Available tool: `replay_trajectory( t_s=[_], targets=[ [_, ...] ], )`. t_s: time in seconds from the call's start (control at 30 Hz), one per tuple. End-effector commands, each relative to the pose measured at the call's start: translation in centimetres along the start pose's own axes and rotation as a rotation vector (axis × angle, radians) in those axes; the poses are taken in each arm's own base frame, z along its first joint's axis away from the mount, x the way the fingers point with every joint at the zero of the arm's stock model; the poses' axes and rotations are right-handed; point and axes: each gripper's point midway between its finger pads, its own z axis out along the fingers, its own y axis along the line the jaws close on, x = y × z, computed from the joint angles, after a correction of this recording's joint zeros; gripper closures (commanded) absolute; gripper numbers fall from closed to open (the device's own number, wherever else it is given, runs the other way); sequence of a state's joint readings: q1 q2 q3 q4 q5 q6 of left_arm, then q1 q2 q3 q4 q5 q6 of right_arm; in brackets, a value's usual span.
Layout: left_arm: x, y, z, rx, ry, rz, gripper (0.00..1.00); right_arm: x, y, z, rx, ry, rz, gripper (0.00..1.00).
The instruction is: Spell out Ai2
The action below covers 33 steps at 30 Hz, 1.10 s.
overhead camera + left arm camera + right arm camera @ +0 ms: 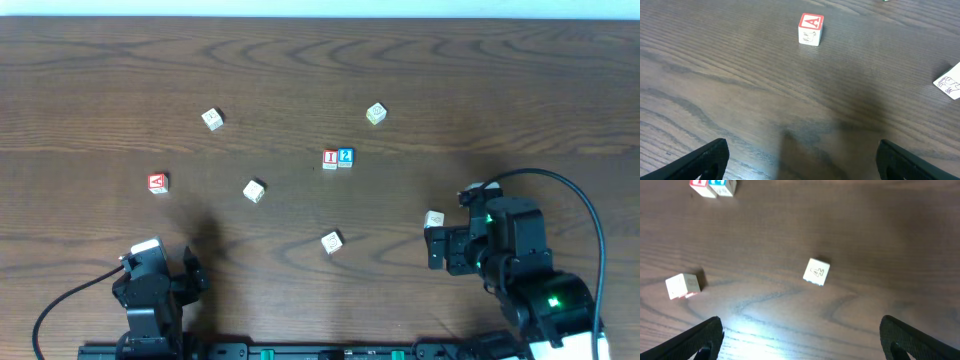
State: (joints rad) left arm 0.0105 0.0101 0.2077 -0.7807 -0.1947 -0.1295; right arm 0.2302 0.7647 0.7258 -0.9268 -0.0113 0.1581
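The red-edged "A" block (157, 183) sits at the left of the wooden table, and it also shows in the left wrist view (811, 29), well ahead of the fingers. The red "I" block (330, 159) and blue "2" block (346, 157) stand side by side, touching, near the middle. They also show in the right wrist view, "I" (700, 184) beside "2" (724, 185). My left gripper (160, 265) (802, 167) is open and empty near the front edge. My right gripper (447, 247) (802, 340) is open and empty at the front right.
Several plain pale blocks lie scattered: one (212, 119), one (376, 113), one (254, 190), one (331, 242) (682, 286), and one (434, 220) (816, 271) just ahead of my right gripper. A pale block (950, 82) shows at the left wrist view's right edge.
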Motion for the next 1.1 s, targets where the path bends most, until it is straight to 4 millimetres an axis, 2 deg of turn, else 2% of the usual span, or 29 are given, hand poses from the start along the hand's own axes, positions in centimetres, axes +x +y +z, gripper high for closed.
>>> replay_trajectory(
  t_s=[0.0,0.13,0.2,0.27,0.33,0.5,0.7,0.8,0.93,1.07],
  targets=[
    [0.5,0.6,0.5,-0.038,0.006,0.021,0.05,0.5,-0.1,0.3,0.001,0.023,0.02,0.01],
    [-3.9,-1.0,0.1,0.063,-0.167,-0.234,0.05,0.6,-0.1,0.3,0.001,0.024,0.02,0.01],
    [-4.4,-1.8,0.0,0.123,-0.169,-0.379,0.05,0.6,-0.1,0.3,0.001,0.024,0.02,0.01],
    [-4.3,-1.6,0.0,0.112,-0.168,-0.389,0.05,0.6,-0.1,0.3,0.001,0.024,0.02,0.01],
    [-5.0,-1.7,-0.2,0.126,-0.194,-0.439,0.05,0.6,-0.1,0.3,0.001,0.024,0.02,0.01],
    [-5.9,-3.2,-0.5,0.213,-0.211,-0.412,0.04,0.6,-0.1,0.3,0.001,0.024,0.02,0.01],
    [-6.3,-2.2,-0.2,0.136,-0.215,-0.358,0.04,0.6,-0.1,0.3,0.001,0.024,0.02,0.01],
    [-6.8,-1.5,0.6,0.075,-0.187,-0.437,0.04,0.6,-0.1,0.3,0.001,0.024,0.02,0.01],
    [-8.1,-1.6,2.1,0.021,-0.119,-0.535,0.04,0.6,-0.1,0.3,0.001,0.024,0.02,0.01],
    [-10.6,-2.3,3.7,-0.031,-0.041,-0.542,0.04,0.6,-0.1,0.3,0.001,0.024,0.02,0.01]
  ],
)
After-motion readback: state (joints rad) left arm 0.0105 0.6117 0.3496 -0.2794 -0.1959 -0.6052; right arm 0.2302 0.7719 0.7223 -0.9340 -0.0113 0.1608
